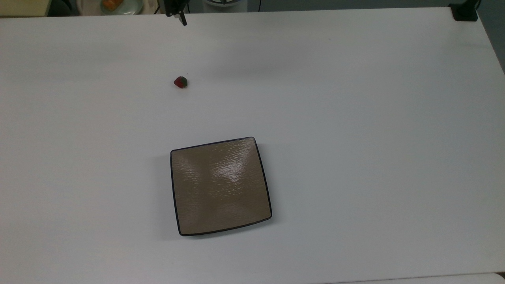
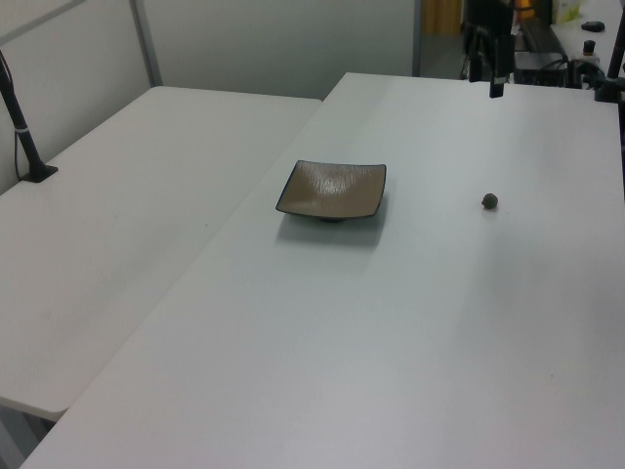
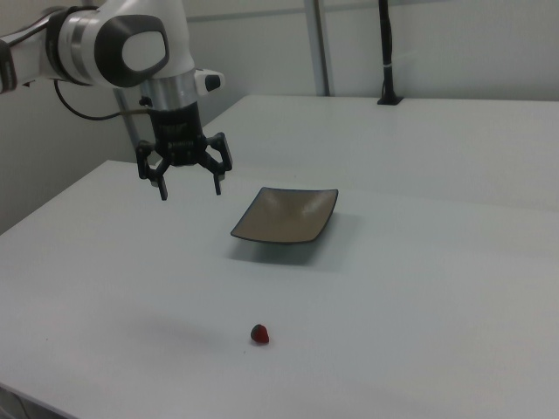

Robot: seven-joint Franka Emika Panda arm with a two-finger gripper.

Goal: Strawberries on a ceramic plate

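Note:
A tiny red strawberry (image 1: 180, 82) with a green cap lies on the white table, well apart from the square tan-brown ceramic plate (image 1: 221, 185), which holds nothing. In the right view the strawberry (image 3: 260, 333) sits near the front and the plate (image 3: 286, 216) lies behind it. My gripper (image 3: 190, 188) hangs open and empty, high above the table, up and to the right view's left of the strawberry. In the left view the gripper (image 2: 485, 78) hovers beyond the strawberry (image 2: 489, 200), with the plate (image 2: 332, 190) off to the left view's left. One fingertip (image 1: 183, 21) shows at the top view's upper edge.
A pale round dish (image 1: 112, 4) with orange food sits beyond the table's far edge at the top view's upper left. A black clamp post (image 1: 465, 12) stands at the far right corner. A second white table (image 2: 117, 244) adjoins on the left view's left.

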